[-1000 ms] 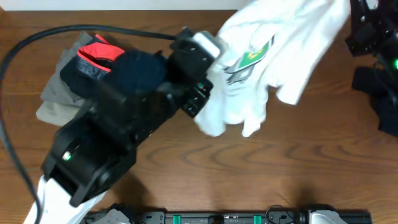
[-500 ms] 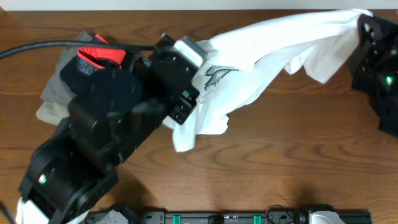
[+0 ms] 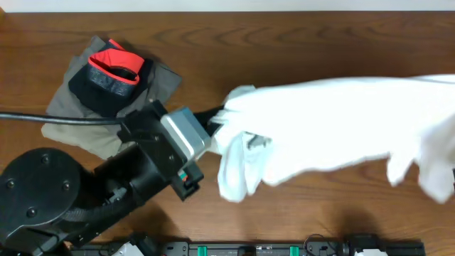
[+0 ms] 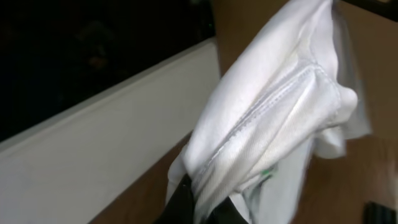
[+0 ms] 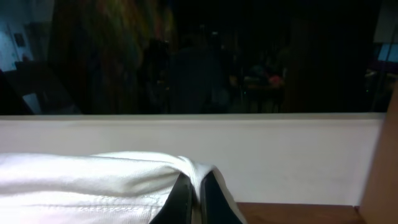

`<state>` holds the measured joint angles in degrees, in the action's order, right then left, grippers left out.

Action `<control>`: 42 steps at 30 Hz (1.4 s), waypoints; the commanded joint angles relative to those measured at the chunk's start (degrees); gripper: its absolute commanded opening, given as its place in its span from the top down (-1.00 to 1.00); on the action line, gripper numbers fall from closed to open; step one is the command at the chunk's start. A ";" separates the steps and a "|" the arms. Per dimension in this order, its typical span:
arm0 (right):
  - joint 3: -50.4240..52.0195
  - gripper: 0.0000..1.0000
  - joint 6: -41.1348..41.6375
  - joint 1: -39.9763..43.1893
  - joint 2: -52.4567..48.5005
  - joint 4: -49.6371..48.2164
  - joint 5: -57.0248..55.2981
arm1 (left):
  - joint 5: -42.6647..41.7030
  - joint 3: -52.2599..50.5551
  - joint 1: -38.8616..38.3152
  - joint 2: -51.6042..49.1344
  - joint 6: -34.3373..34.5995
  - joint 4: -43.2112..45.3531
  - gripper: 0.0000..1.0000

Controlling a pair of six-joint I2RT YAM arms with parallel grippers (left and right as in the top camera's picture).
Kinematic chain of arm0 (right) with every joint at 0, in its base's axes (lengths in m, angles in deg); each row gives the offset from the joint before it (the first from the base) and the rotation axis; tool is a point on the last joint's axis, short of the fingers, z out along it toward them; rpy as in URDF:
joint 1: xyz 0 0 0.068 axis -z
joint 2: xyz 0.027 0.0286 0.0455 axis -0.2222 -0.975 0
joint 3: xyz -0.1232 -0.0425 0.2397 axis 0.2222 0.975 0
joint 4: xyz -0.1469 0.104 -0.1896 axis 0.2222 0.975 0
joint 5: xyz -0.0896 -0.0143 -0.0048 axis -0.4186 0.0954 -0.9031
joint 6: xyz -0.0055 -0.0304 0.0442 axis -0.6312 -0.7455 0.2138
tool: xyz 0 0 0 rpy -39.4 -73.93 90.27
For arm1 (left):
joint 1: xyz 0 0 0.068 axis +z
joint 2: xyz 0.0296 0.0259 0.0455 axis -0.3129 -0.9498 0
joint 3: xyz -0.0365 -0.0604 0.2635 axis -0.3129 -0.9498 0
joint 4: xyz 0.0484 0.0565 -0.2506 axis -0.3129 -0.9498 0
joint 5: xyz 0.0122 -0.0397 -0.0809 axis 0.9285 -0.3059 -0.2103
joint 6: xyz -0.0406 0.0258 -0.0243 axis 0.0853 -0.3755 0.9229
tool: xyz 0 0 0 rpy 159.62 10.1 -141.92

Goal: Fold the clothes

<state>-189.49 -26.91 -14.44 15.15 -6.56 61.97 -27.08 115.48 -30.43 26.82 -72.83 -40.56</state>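
Note:
The white T-shirt [image 3: 334, 131] hangs stretched in the air across the right half of the table, from the middle to the right edge. My left gripper [image 3: 217, 126] is shut on its left end, where a loose flap [image 3: 233, 171] droops. In the left wrist view the bunched hem [image 4: 267, 124] rises from between the dark fingers [image 4: 183, 202] of the left gripper [image 4: 202, 208]. My right gripper [image 5: 196, 199] is shut on a fold of the shirt [image 5: 93, 180]; in the overhead view it is out of frame. The chest print is mostly hidden.
A pile of other clothes [image 3: 106, 82] lies at the back left: a grey-olive garment with a dark and red piece on top. The left arm's black body [image 3: 78, 195] fills the front left, its cable [image 3: 57, 117] running leftwards. A white wall [image 5: 298, 155] backs the table.
Both grippers have carried the shirt from the back of the table towards the front and pulled it out long. The left arm swung down and left, uncovering the pile.

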 commanded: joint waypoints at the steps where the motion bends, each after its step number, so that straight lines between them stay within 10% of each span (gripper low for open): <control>1: 0.17 0.98 -0.09 0.68 -1.03 1.01 -2.21 | 2.89 1.14 -0.17 -1.05 0.66 -1.66 0.88; 8: 0.31 0.98 0.09 0.68 -9.51 2.47 -0.07 | 17.42 1.14 0.70 -12.04 0.68 -4.50 0.88; 17: 0.31 0.95 0.07 0.48 -32.76 1.14 2.99 | 12.76 1.14 11.30 -34.97 3.65 0.59 0.86; 18: 0.31 0.88 0.07 0.46 -36.30 -0.04 2.97 | 10.67 1.14 13.00 -38.01 3.65 2.16 0.76; 23: 0.28 -0.04 -3.54 1.40 -51.65 -10.38 0.37 | 9.97 1.14 20.92 -48.30 3.69 8.48 -0.96; 42: 6.95 -0.18 -0.55 8.44 -58.10 12.39 6.56 | -6.75 -1.84 33.11 -45.16 5.57 -14.82 -0.96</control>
<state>-185.71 -27.96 -5.81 -42.74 5.28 67.83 -30.49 115.08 3.16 -18.21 -67.52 -54.02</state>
